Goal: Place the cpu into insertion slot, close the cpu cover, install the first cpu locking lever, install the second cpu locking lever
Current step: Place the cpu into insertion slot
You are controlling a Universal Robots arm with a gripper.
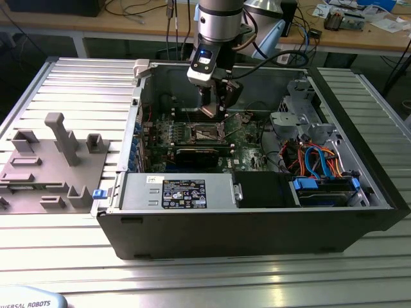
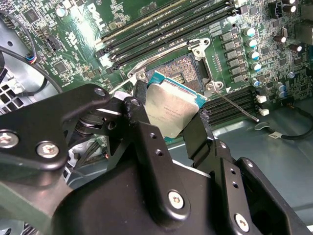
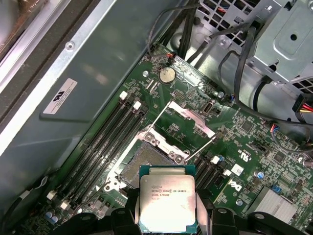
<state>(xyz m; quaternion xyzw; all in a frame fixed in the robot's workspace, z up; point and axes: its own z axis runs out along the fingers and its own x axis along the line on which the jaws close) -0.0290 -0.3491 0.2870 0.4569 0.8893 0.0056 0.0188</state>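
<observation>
Gripper (image 2: 167, 113) was clamped on the chip (image 3: 167, 203) by two opposite edges. The chip hung close over the socket (image 3: 143, 161), not seated. The cover (image 3: 190, 116) stood flipped open. To do it well, I reckoned: square the corners to the frame, keep it level, lower without pressing. First wrist view gave me the chip-to-socket offset. Second wrist view showed the finger grip. Exterior view showed the arm over the board (image 1: 249, 154).
</observation>
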